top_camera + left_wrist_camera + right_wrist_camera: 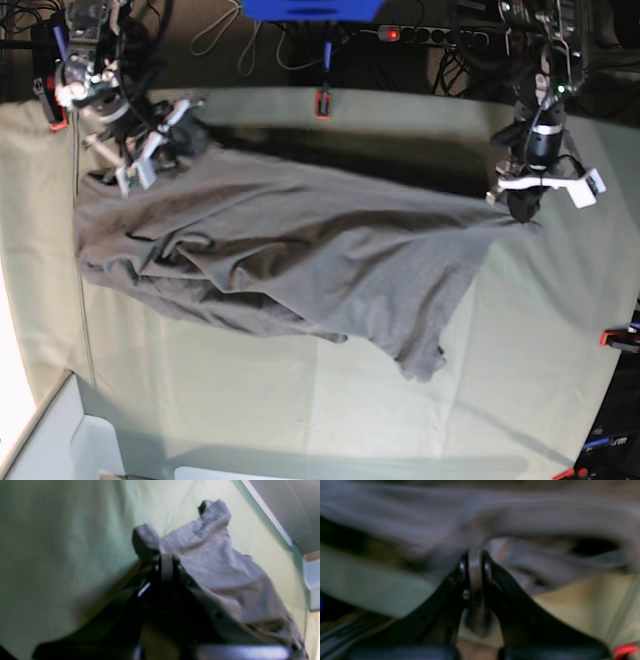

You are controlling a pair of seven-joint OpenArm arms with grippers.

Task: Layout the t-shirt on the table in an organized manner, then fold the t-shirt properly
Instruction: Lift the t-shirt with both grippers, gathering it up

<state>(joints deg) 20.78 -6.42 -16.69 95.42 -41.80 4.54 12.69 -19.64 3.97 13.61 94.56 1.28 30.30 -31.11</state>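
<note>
The surface (540, 330), one broad spread of pale green cloth, lies under both arms and ends at a far edge just behind the grippers. Its loose cover could be dragged or rucked if a gripper dips low while pulling, since cloth would catch on cloth.

One t-shirt (290, 255) is stretched between the two grippers, its body sagging in deep wrinkles below the line joining them and one end trailing toward the near edge. The main risk, as I judge it, is that pulling the two held corners apart unevenly twists the shirt instead of flattening it, or that a thin pinch of fabric slips free and the shirt drops in a heap.

Two grippers hold it. The right gripper (475, 555) is clenched on a fold of grey fabric directly at its tips, near the surface's far edge. The left gripper (167, 557) is likewise clamped on a bunched corner, with the shirt draping away beside it.

Small red-orange clamps (322, 103) sit at the edges; at least three show.
</note>
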